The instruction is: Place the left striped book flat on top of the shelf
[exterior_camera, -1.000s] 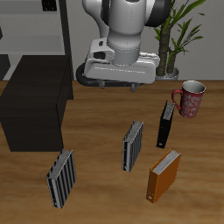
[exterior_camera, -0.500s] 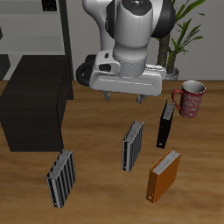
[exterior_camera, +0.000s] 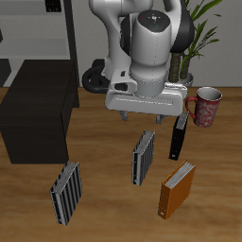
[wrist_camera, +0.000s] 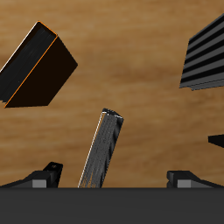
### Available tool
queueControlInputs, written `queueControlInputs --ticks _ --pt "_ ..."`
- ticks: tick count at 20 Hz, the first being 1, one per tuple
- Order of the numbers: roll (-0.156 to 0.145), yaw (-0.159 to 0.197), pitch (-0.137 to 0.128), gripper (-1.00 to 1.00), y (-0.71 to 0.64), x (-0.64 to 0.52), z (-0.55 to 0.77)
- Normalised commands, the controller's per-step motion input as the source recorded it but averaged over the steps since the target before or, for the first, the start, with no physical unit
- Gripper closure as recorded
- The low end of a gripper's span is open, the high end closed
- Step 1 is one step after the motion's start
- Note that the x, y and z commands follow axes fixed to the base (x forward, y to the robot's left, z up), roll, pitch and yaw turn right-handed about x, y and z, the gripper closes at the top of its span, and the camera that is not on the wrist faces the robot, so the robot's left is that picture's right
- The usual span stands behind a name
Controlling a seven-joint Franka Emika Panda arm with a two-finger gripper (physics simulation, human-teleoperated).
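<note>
My jaws stand apart and empty, the gripper [exterior_camera: 140, 119] hanging over the left striped book [exterior_camera: 143, 157], which stands upright on the table [exterior_camera: 104, 203] between the fingertips [wrist_camera: 45, 171] in my wrist view. The orange book [exterior_camera: 176, 189] and black book [exterior_camera: 179, 134] stand beside it. The shelf [exterior_camera: 36, 109] sits well apart, with the other striped book [exterior_camera: 65, 192] in front of it.

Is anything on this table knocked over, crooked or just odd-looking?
Nothing is spilled or damaged. All four books stand upright on edge: two striped books, a black book and an orange book, each turned at its own angle. The mug stands upright beside the plant.
</note>
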Motion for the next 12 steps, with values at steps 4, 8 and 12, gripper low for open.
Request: queueControlInputs --ticks 4,8,12 --pt "0.018 -0.005 0.001 -1.0 0.11 0.04 -0.31" --pt "-0.019 -0.003 -0.029 -1.0 0.02 0.01 -0.2" --pt "-0.004 -0.025 0.005 -1.0 -0.01 0.03 -0.24"
